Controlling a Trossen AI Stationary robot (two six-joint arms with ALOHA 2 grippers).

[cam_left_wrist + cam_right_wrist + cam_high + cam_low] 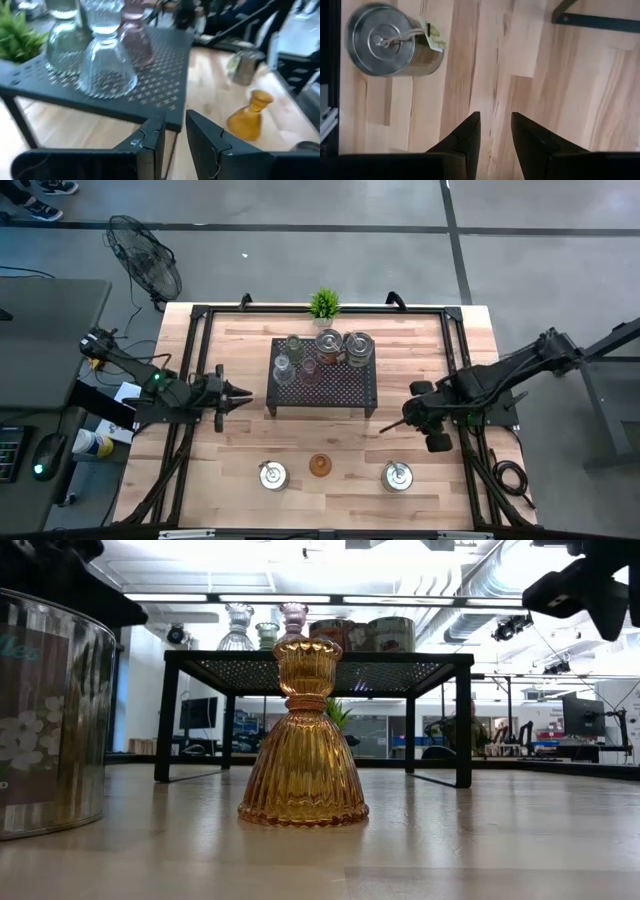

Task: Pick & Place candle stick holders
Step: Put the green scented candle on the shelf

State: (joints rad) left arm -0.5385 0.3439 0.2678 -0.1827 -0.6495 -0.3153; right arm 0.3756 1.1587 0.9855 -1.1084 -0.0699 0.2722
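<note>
A black perforated rack (323, 380) stands mid-table. On it stand a clear glass holder (283, 370), a greenish one (293, 345), a pink one (308, 368) and two silver ones (343, 346). On the table near its near edge stand a silver holder (272, 474), an amber glass holder (319, 465) and another silver holder (397, 475). My left gripper (245, 393) hovers left of the rack, pointing at it, its fingers (150, 140) a little apart and empty. My right gripper (385, 427) is right of the rack's near corner, over bare wood, a little open (495, 122) and empty.
A small green plant (323, 303) stands at the far edge behind the rack. A black frame (200, 315) runs round the tabletop. In the low view the amber holder (303, 730) is in front of the rack (315, 660). Bare wood lies between the rack and the near row.
</note>
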